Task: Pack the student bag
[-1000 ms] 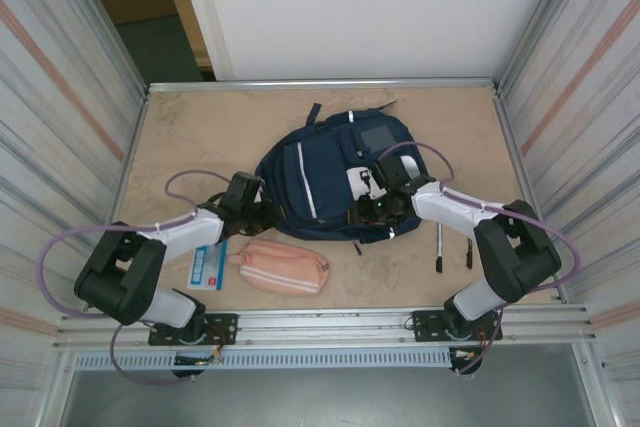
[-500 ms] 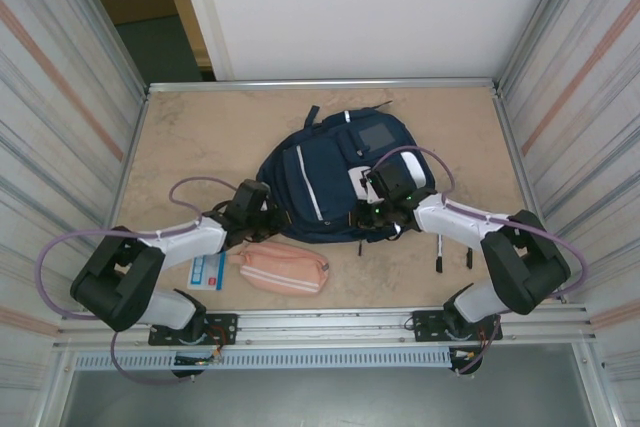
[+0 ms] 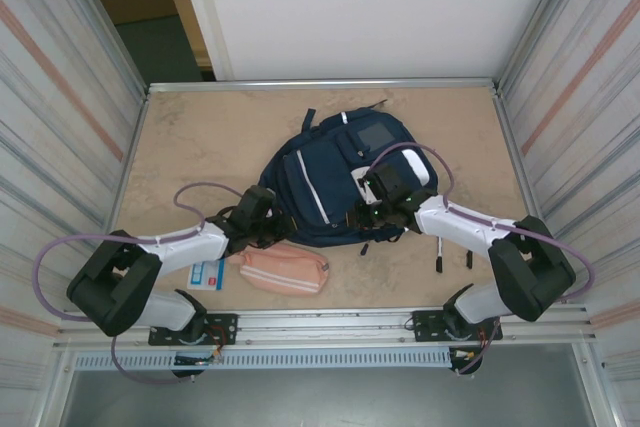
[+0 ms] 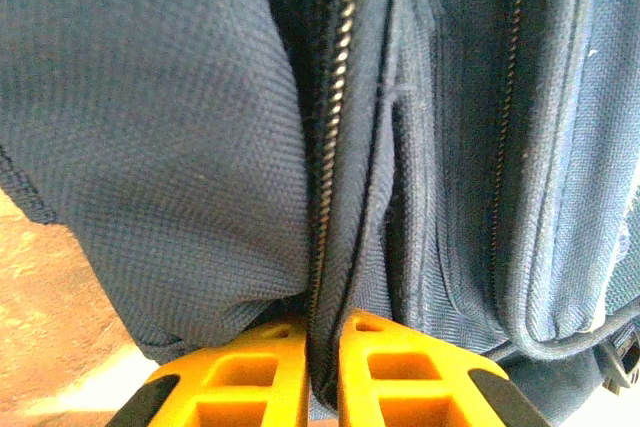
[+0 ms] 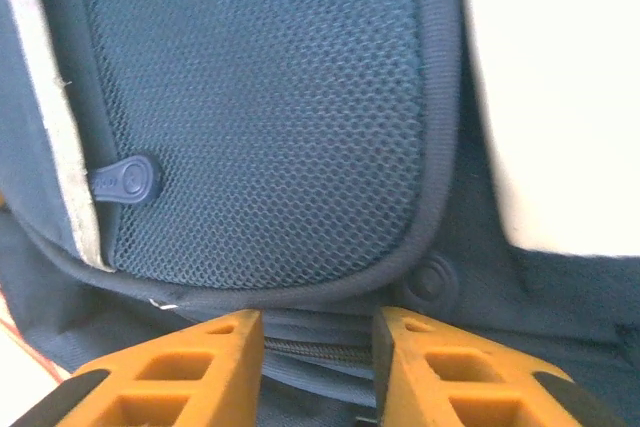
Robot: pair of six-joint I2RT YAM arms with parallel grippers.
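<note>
Beige table (image 3: 200, 137) between ribbed metal walls (image 3: 60, 97) – the bag (image 3: 335, 162) lies flat near its middle, navy with thin white stripes and a grey square patch toward its far end.

At the bag's near-left edge the left gripper (image 3: 276, 230) is pressed against the fabric. In the left wrist view its orange fingers (image 4: 262, 367) stand almost together, pinched on a fold of the bag beside a zipper (image 4: 335, 97) that runs up from between them. Bare table shows to the left of the cloth.

At the bag's near-right edge the right gripper (image 3: 368, 215) sits over the fabric. In the right wrist view its fingers (image 5: 200, 357) stand partly apart – a stretch of zipper tape crosses the gap, but neither pad visibly clamps it. Just beyond them is a mesh pocket (image 5: 260, 97) with a rounded pull tab (image 5: 125, 179) at its left side and a white patch (image 5: 560, 97) to its right.

Just nearer than the bag, almost touching its near-left edge, lies a pink pouch (image 3: 285, 267). A blue-and-white card (image 3: 207, 273) lies left of the pouch. Right of the bag's near corner, two dark pens (image 3: 438, 247) lie side by side, apart from the bag.
</note>
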